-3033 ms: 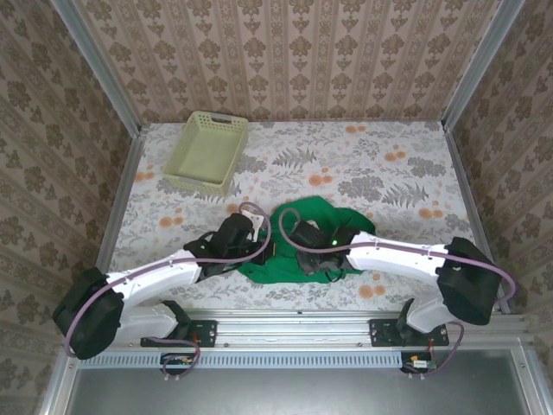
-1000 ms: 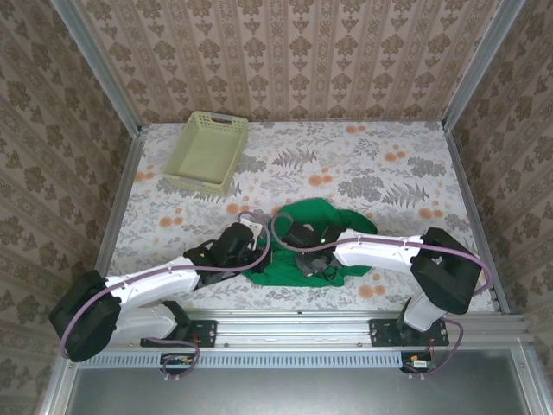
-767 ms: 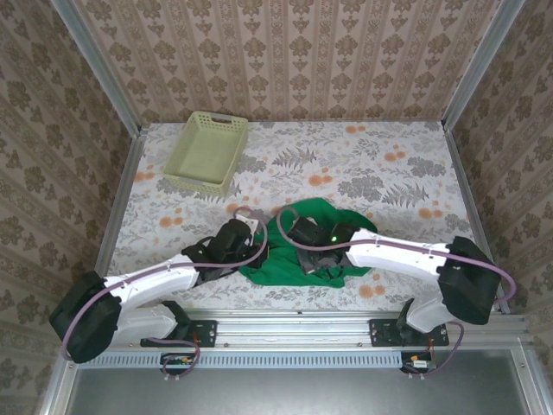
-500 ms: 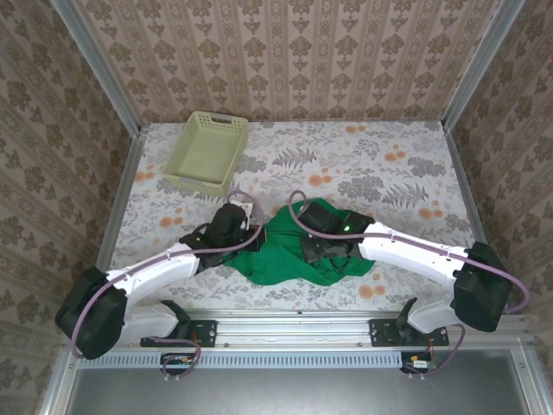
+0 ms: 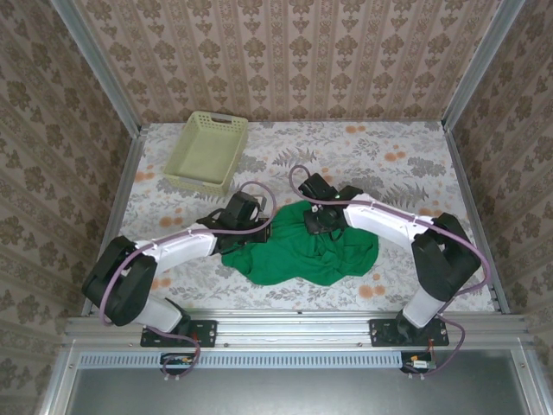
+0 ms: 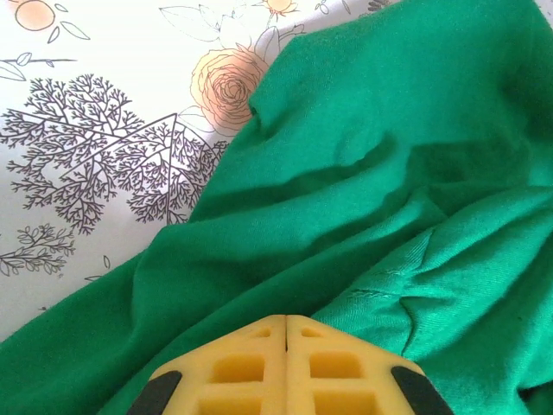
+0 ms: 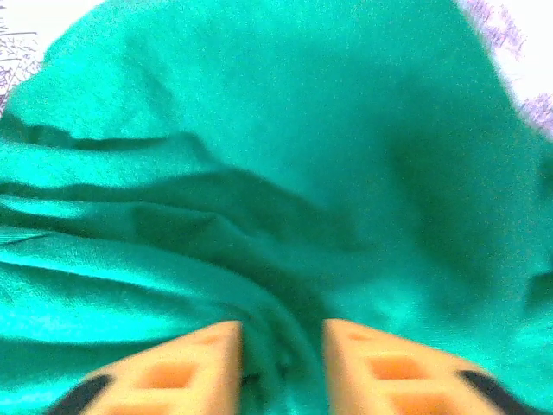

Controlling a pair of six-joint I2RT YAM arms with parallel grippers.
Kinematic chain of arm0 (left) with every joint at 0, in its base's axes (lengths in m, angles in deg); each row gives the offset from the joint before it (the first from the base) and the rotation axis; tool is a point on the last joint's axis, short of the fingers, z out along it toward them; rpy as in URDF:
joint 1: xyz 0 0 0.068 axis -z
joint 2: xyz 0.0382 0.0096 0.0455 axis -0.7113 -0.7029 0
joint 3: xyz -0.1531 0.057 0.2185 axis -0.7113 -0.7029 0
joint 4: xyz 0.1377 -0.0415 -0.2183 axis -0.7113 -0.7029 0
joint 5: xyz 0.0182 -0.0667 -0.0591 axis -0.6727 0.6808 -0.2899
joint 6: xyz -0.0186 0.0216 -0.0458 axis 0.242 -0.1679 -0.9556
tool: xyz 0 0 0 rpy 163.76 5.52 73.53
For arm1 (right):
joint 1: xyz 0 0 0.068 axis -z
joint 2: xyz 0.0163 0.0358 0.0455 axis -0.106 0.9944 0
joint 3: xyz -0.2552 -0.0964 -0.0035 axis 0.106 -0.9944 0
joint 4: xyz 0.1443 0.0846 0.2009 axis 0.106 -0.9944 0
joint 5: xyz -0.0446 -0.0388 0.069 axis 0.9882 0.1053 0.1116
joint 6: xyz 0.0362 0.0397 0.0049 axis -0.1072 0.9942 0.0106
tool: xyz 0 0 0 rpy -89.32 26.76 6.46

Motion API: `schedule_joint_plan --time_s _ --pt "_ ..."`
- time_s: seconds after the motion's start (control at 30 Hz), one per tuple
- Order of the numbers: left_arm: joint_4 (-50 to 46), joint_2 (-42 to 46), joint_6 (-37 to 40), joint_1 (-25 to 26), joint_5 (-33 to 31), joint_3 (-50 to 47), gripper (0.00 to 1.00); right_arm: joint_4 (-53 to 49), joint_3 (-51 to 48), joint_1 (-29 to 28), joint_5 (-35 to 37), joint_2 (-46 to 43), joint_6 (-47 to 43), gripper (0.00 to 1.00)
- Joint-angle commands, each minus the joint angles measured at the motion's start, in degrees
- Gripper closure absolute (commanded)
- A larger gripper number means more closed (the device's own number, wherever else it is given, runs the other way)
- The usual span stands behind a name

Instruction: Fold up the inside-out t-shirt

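Note:
The inside-out t-shirt (image 5: 298, 252) is a bright green crumpled heap near the front middle of the table. My left gripper (image 5: 260, 228) sits on its upper left edge. In the left wrist view the yellow fingers (image 6: 286, 322) are pressed together, and folds of the t-shirt (image 6: 389, 156) run in to their tips. My right gripper (image 5: 316, 221) rests on the heap's upper middle. In the right wrist view that gripper (image 7: 281, 346) is open, with a ridge of the t-shirt (image 7: 285, 130) lying loosely between the fingers.
A pale yellow-green lattice basket (image 5: 208, 152) stands at the back left, apart from the shirt. Floral tablecloth (image 5: 406, 164) shows to the right and behind. Patterned walls close in on three sides, and a metal rail (image 5: 294, 320) runs along the near edge.
Both arms have swung away from the near edge toward the middle of the table. The shirt has been dragged and spread wider. The right gripper has opened a little wider.

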Motion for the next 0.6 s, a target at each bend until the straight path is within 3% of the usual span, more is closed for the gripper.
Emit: schedule_joint_plan --time_s 0.0,0.23,0.57 --pt "-0.7 0.3 1.2 -0.6 0.6 0.7 1.0 -4.6 2.3 -2.1 5.4 -3.7 -3.4 0.58" --pt "0.5 0.6 0.7 -0.7 0.7 -0.3 1.0 -4.4 -3.5 -9.1 1.4 -10.8 4.3 0.6" --pt "0.8 0.5 0.5 -0.7 1.4 -0.2 1.0 2.4 -8.5 -7.3 -1.3 -6.3 10.3 0.62"
